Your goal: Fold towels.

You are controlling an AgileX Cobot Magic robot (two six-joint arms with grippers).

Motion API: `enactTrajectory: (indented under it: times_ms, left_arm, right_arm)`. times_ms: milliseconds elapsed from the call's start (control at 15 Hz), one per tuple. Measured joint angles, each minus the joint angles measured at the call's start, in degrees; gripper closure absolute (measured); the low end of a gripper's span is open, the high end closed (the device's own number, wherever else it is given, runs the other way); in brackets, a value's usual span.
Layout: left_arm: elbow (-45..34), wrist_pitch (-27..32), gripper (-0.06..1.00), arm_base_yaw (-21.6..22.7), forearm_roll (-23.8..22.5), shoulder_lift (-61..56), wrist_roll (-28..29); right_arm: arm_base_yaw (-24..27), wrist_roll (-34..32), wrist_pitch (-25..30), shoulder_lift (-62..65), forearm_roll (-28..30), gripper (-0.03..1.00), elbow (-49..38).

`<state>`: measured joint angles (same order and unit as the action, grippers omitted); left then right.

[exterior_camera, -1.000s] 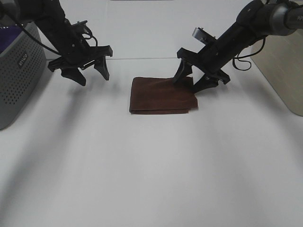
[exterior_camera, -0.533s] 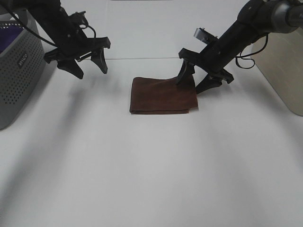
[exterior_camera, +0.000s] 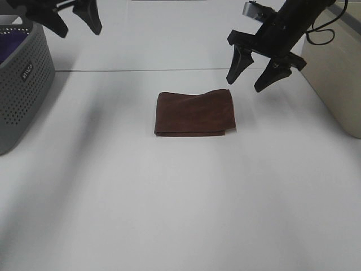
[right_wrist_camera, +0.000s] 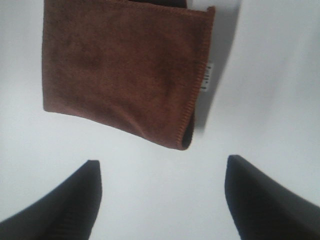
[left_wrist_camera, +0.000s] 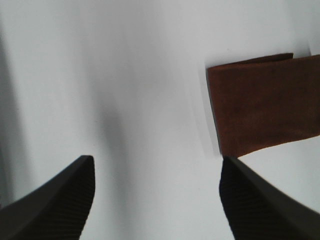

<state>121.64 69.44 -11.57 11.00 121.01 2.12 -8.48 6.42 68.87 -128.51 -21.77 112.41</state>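
A brown towel (exterior_camera: 193,113) lies folded into a flat rectangle on the white table, a little behind its middle. It also shows in the left wrist view (left_wrist_camera: 262,102) and in the right wrist view (right_wrist_camera: 122,67), where a small white label sits on its edge. My left gripper (exterior_camera: 70,20) is open and empty, raised high at the far left, well away from the towel. My right gripper (exterior_camera: 252,72) is open and empty, raised above the table just behind the towel's far right corner, not touching it.
A grey perforated basket (exterior_camera: 25,79) with purple cloth inside stands at the left edge. A beige container (exterior_camera: 338,73) stands at the right edge. The white table (exterior_camera: 180,197) runs wide towards the front.
Both arms have lifted up and back. The right gripper has come off the towel's far right corner, and the left gripper has risen towards the far left. The towel lies still.
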Motion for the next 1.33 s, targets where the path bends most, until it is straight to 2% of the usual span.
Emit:
enactTrajectory:
  times_ms: [67,133,267,467,667,733,933,1133,1333]
  left_arm:
    - [-0.23,0.00,0.27,0.00,-1.32,-2.69,0.74]
    - [-2.75,0.00,0.27,-0.06,-2.81,-8.54,1.15]
    - [-9.97,0.00,0.27,-0.23,-3.44,-16.39,1.15]
    - [-26.47,0.11,0.27,-0.23,-4.24,-30.02,1.15]
    - [-44.52,0.17,0.27,-0.23,-4.30,-44.00,1.20]
    - [-46.87,0.17,0.27,-0.23,-4.30,-46.64,1.20]
    - [-62.22,-0.63,0.27,-0.23,-4.35,-60.85,1.20]
    - [-75.34,-1.09,0.27,-0.23,-4.35,-78.04,-0.46]
    - [-83.71,-1.43,0.27,-0.23,-4.35,-91.50,-3.21]
  right_arm:
    - [-0.86,-1.03,0.06,1.66,3.27,0.30,-0.17]
    - [-3.32,-3.15,0.17,5.84,10.31,0.30,-2.35]
    - [-6.47,-4.35,0.23,11.34,14.84,0.30,-7.05]
    - [-9.28,-4.70,0.23,21.08,15.87,0.30,-17.30]
    - [-9.51,-5.27,0.23,33.40,16.10,0.30,-30.25]
    - [-9.51,-5.44,0.34,35.29,16.44,0.30,-32.77]
    - [-9.51,-5.44,0.63,50.25,16.84,0.30,-47.44]
    - [-9.51,-5.50,-2.23,68.30,16.90,0.30,-64.00]
    - [-9.51,-5.50,-3.15,83.37,18.51,0.30,-75.29]
